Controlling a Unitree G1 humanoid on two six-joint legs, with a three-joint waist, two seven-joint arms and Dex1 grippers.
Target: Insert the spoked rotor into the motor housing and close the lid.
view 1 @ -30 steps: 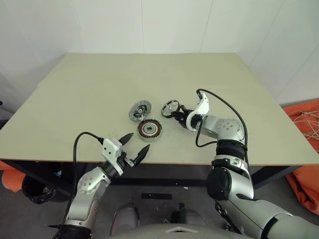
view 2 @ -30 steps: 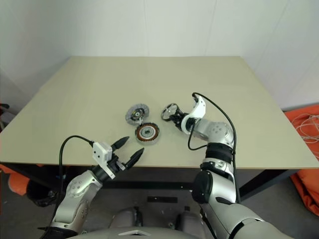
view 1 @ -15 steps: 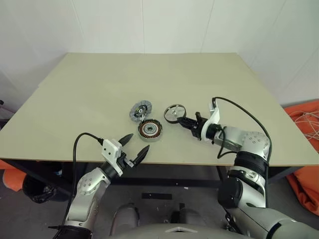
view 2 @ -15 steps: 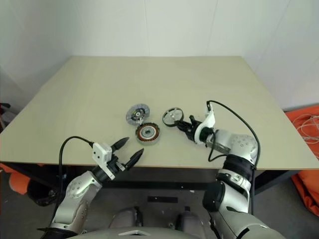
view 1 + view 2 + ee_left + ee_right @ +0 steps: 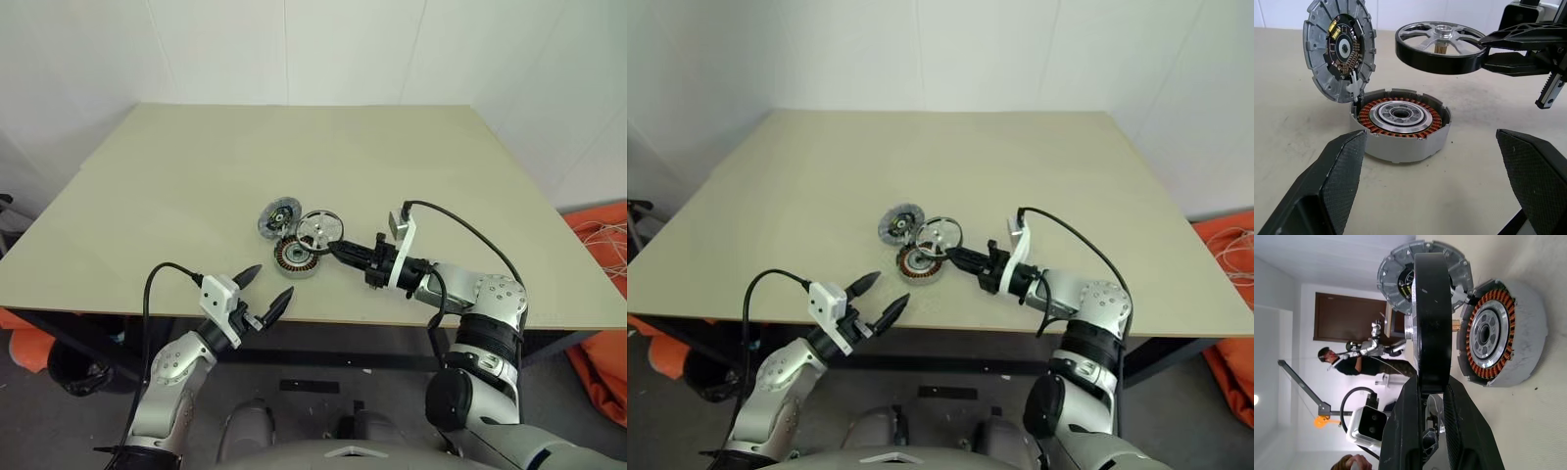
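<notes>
Nearest the desk's front edge (image 5: 118, 311), the left gripper (image 5: 263, 288) hangs just off the tabletop with its jaws spread wide and nothing between them, pointing toward the parts at the middle of the surface. Just beyond it, the motor housing (image 5: 1402, 124) sits flat on the desk, its ring of copper-coloured windings and silvery centre facing up. Directly above and slightly to the robot's right of the housing, the right gripper (image 5: 338, 251) reaches in level from the right, its jaws clamped on the rim of the spoked rotor (image 5: 1440, 47). That black ring lies roughly flat in the air, clear of the housing, its silver hub and spokes on top and a short brass-coloured shaft showing underneath. Behind the housing and touching its far left rim, the lid (image 5: 1340, 48) stands tilted up on edge, its ribbed grey disc showing dark inner openings and a small yellowish mark. Farther back, the pale desk runs bare to a white wall (image 5: 294, 49).
</notes>
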